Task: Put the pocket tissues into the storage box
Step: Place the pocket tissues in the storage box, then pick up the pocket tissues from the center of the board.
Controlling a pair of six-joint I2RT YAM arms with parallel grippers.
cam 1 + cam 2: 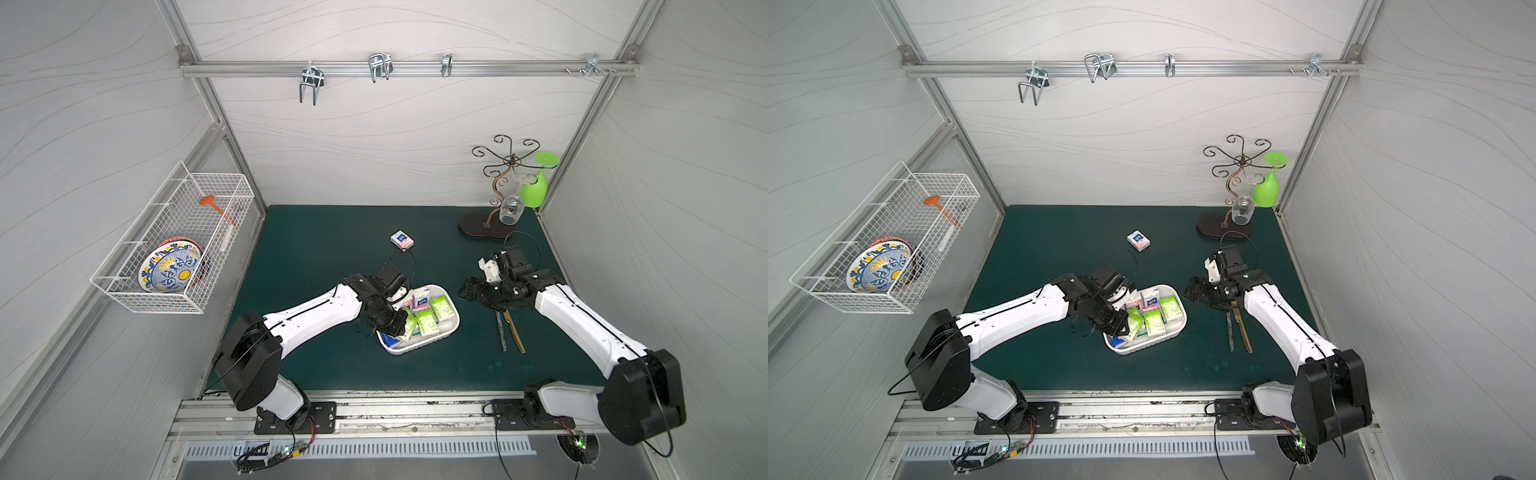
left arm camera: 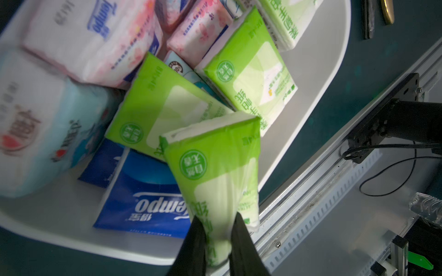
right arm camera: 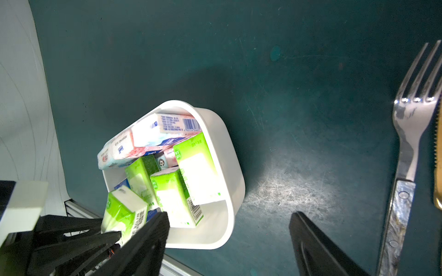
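Observation:
The white storage box (image 1: 419,347) (image 1: 1144,347) sits mid-mat and holds several pocket tissues in green, pink, light blue and dark blue wrappers. My left gripper (image 1: 400,329) (image 1: 1124,329) (image 2: 217,221) is over the box's near end, shut on one end of a light green packet (image 2: 215,167) (image 3: 122,210) that hangs tilted above a dark blue packet (image 2: 143,191). One more packet (image 1: 402,240) (image 1: 1138,241) lies alone on the mat behind the box. My right gripper (image 1: 467,289) (image 1: 1195,291) (image 3: 229,219) hovers open and empty just right of the box (image 3: 229,153).
A fork (image 1: 501,332) (image 3: 411,133) and a gold knife (image 1: 515,334) lie on the mat under my right arm. A wire glass rack (image 1: 505,183) with a green glass (image 1: 536,187) and a clear glass (image 1: 510,210) stands back right. A wire basket (image 1: 174,249) hangs on the left wall.

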